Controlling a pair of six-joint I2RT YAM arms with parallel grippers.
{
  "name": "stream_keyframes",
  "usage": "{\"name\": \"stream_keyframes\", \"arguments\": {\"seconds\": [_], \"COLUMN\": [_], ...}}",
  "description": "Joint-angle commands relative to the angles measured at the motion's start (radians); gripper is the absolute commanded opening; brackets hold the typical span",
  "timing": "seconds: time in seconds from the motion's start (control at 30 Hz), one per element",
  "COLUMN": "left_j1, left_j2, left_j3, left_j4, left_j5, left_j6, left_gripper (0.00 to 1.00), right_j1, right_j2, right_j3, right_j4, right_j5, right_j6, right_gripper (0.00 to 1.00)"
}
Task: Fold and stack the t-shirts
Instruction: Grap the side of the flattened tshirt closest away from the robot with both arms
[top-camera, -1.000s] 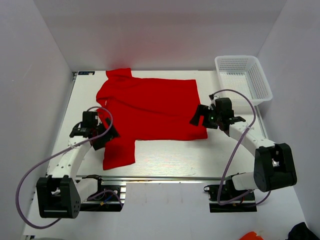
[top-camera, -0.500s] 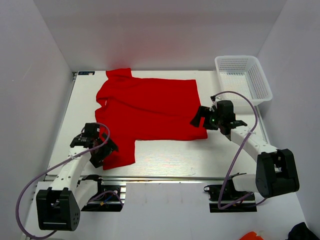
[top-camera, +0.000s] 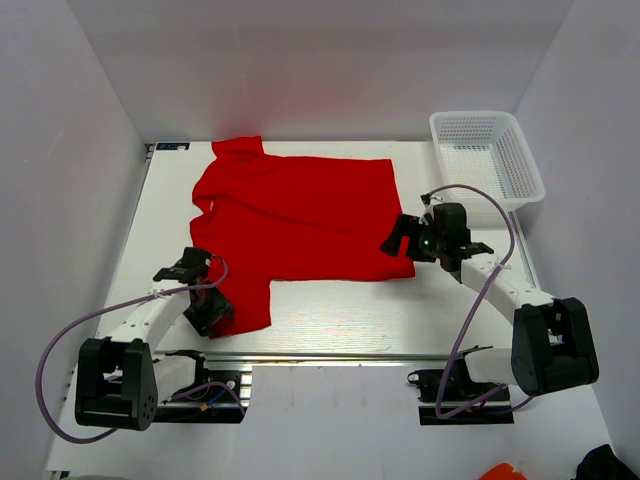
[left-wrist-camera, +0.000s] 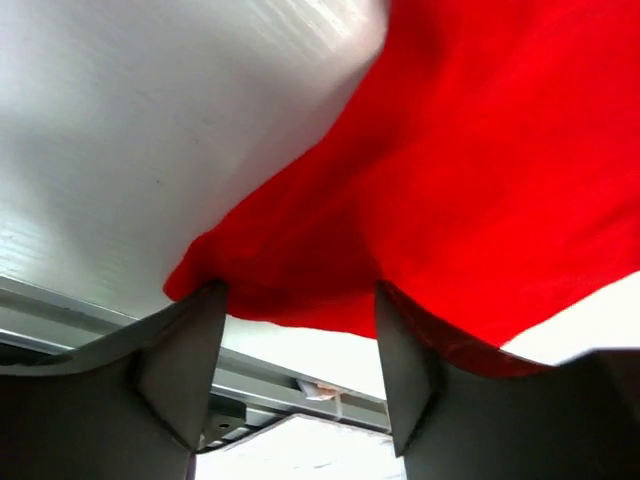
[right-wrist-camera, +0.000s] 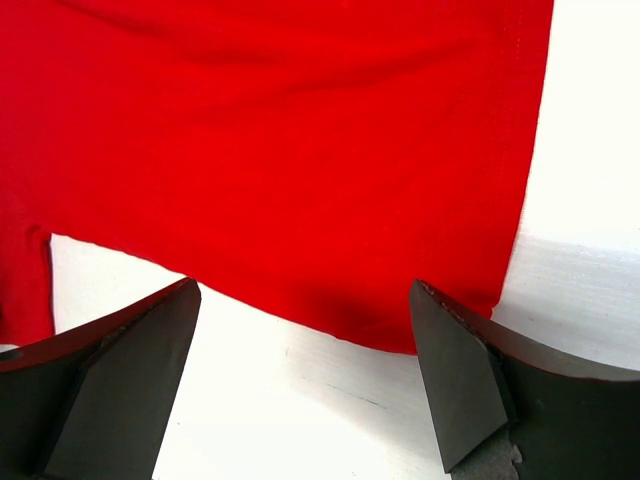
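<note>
While the red t-shirt (top-camera: 300, 215) lies spread flat across the upper middle of the table (top-camera: 340, 318) in the top view, you've got both arms at its lower edge. Collar sits at the left, and the hem runs down the right side. One sleeve points to the top of the frame, the other to the bottom left.

Your left gripper (top-camera: 212, 312) is at lower left, right at the end of that near sleeve. In the left wrist cam its fingers (left-wrist-camera: 185, 370) stand apart w/ a clear gap. The sleeve's edge runs across that gap at the tips, and the cloth corner meets the finger on the left of the frame. No fabric is pinched yet.

Your right gripper (top-camera: 398, 240) is at center right, over the shirt's lower right hem corner. The right wrist cam shows its fingers (right-wrist-camera: 460, 380) spread wide. The hem corner lies just ahead, by the finger on the right of the frame, w/ white tabletop below, and no cloth is gripped.

A white mesh basket (top-camera: 520, 165) sits at upper right, apart from the shirt.
</note>
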Motion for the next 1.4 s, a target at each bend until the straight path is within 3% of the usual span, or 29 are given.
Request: {"name": "stream_keyframes", "arguments": {"seconds": [0.0,0.07,0.1,0.17,0.53,0.87,0.9,1.03,1.13,1.17,1.2,1.37], "left_j1": [-0.019,-0.019,-0.019,-0.019,-0.028,-0.028,-0.028,-0.028,-0.028,-0.028,-0.028,-0.028], "left_j2": [0.010,-0.016,-0.016,-0.026,-0.054,-0.120,-0.120,-0.134,-0.143,-0.143,-0.143,-0.175], "left_j3": [-0.029,-0.038,-0.038,-0.038,0.020,0.065,0.065,0.056,0.056,0.066,0.066,0.086], "left_j4": [0.068,0.068,0.068,0.077,0.042,-0.033,-0.044,-0.067,-0.094,-0.113,-0.125,-0.182], "left_j5": [-0.019,-0.019,-0.019,-0.019,0.078,0.122,0.132,0.167,0.176,0.187,0.178,0.210], "left_j6": [-0.002,-0.002,-0.002,-0.002,0.072,0.081,0.090,0.090,0.113,0.124,0.124,0.144], "left_gripper": [0.54,0.39,0.22,0.00,0.00,0.00,0.00,0.00,0.00,0.00,0.00,0.00], "right_j1": [-0.002,0.000,0.000,-0.003,0.000,-0.003,0.001,-0.005,0.000,0.000,0.000,0.003], "right_j2": [-0.020,-0.038,-0.045,-0.068,-0.129,-0.025,-0.019,-0.003,-0.003,-0.009,-0.012,-0.077], "right_j3": [-0.018,-0.033,-0.049,-0.070,-0.184,-0.162,-0.171,-0.171,-0.184,-0.191,-0.199,-0.227], "right_j4": [0.025,0.015,0.009,-0.020,-0.068,-0.015,-0.002,0.000,0.009,0.009,0.009,-0.031], "right_j5": [0.000,0.001,0.018,0.033,0.184,0.199,0.202,0.195,0.195,0.195,0.195,0.173], "right_j6": [0.000,0.001,0.006,0.009,0.127,0.205,0.221,0.233,0.242,0.242,0.242,0.210], "right_gripper": [0.90,0.90,0.90,0.90,0.90,0.72,0.62,0.48,0.29,0.20,0.00,0.00]}}
